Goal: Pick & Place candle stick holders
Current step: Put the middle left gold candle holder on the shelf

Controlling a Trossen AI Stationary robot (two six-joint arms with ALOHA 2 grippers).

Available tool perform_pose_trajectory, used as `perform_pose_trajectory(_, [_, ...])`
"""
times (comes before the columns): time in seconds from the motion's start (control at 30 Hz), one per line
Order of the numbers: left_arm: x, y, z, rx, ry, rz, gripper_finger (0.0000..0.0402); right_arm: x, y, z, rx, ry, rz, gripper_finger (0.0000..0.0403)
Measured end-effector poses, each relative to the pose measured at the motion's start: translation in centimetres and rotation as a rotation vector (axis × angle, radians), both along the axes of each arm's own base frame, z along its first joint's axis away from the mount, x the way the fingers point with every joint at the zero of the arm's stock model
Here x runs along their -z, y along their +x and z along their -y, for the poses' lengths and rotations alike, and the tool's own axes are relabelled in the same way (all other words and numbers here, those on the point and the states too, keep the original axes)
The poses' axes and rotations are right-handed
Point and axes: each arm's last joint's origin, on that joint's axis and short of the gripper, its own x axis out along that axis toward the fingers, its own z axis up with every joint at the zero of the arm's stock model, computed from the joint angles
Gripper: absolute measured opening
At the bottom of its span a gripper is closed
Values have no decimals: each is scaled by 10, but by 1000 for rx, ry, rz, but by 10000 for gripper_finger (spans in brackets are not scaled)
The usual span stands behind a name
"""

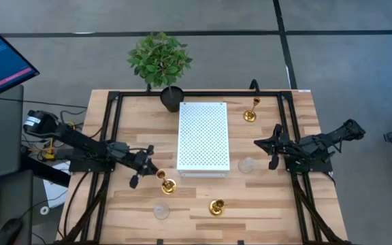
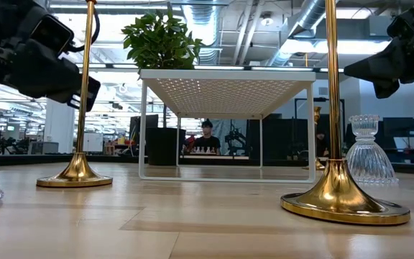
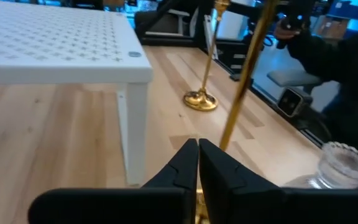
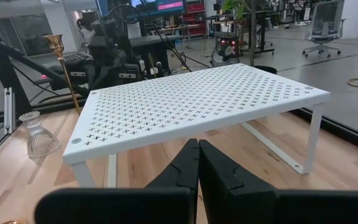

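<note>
Three gold candle stick holders stand on their round bases: one left of centre point(image 1: 167, 184), one near the front point(image 1: 216, 206), one at the far right of the white board point(image 1: 250, 112). Two clear glass holders stand at the front left point(image 1: 162, 211) and beside the board's near right corner point(image 1: 247, 165). My left gripper point(image 1: 150, 165) is shut, its tips right at the first gold holder's stem point(image 3: 241, 81). My right gripper point(image 1: 264, 146) is shut and empty, right of the board. My left gripper's shut fingertips point(image 3: 188, 152) come level from the table's left at the lower stem point(image 3: 225, 138) of the gold holder, which rises just beyond them. I cannot tell whether they touch it. The holder stands upright on its base point(image 2: 74, 176).
A white perforated board point(image 1: 203, 138) on thin legs stands mid-table. A black-potted green plant point(image 1: 160, 64) stands at the far edge. Black frame rails point(image 1: 107, 136) run along both sides of the table. A person sits in the room far behind point(image 2: 207, 133).
</note>
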Motion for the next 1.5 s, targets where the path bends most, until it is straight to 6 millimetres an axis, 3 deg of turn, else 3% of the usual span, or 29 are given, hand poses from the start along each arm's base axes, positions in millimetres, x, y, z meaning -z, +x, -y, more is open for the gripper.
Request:
perform_pose_trajectory(0.47, [-10, 4, 7, 48, -13, 47, 104, 0, 0, 0, 0, -1, -1, 0])
perform_pose_trajectory(0.7, [-17, 18, 16, 58, -6, 26, 122, 0, 0, 0, 0, -1, -1, 0])
perform_pose_trajectory(1.07, [-11, 35, 22, 42, 6, -46, 106, 0, 0, 0, 0, 0, -1, 0])
perform_pose_trajectory(1.5, [-14, 35, 21, 31, -76, -59, 26, 0, 0, 0, 0, 0, -1, 0])
